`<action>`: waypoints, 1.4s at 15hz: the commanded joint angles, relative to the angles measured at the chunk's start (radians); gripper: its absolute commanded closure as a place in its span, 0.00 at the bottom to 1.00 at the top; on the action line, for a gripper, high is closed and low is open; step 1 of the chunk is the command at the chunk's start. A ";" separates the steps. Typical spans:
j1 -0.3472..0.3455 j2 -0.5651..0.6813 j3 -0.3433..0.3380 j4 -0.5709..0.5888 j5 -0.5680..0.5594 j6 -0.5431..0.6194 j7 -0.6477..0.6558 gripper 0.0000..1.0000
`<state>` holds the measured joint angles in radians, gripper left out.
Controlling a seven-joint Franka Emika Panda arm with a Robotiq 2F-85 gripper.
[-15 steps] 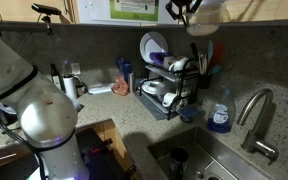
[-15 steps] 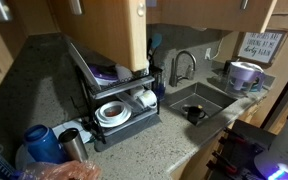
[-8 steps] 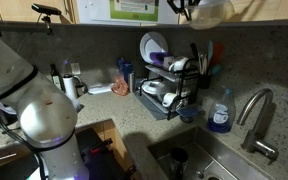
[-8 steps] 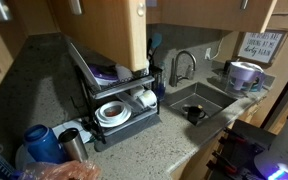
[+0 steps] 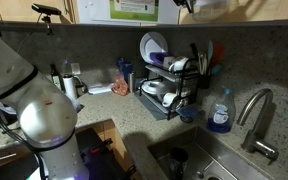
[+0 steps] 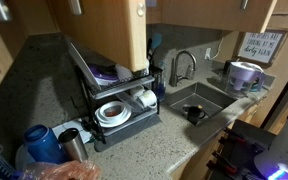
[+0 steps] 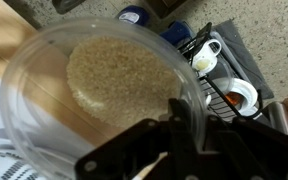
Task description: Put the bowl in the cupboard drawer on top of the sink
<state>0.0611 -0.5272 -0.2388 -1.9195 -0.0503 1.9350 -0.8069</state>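
Note:
My gripper is shut on the rim of a clear plastic bowl, which fills most of the wrist view. In an exterior view the bowl and gripper are at the very top edge, high above the dish rack and in front of the wooden cupboards, mostly cut off by the frame. An open wooden cupboard door hangs above the rack in an exterior view; neither bowl nor gripper shows there. The sink lies below.
The dish rack holds plates, cups and bowls. A blue soap bottle and a tap stand by the sink. A kettle and clutter sit on the counter. My white arm base is at the left.
The gripper and bowl have risen, now almost out of the top of the exterior view. Nothing else has moved.

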 commanded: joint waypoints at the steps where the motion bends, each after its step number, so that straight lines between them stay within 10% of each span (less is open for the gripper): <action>1: -0.005 0.043 -0.006 0.078 0.011 -0.030 -0.046 0.99; 21: -0.031 0.178 -0.044 0.332 0.023 -0.115 -0.076 0.99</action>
<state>0.0536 -0.4001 -0.2852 -1.6702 -0.0502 1.8572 -0.8449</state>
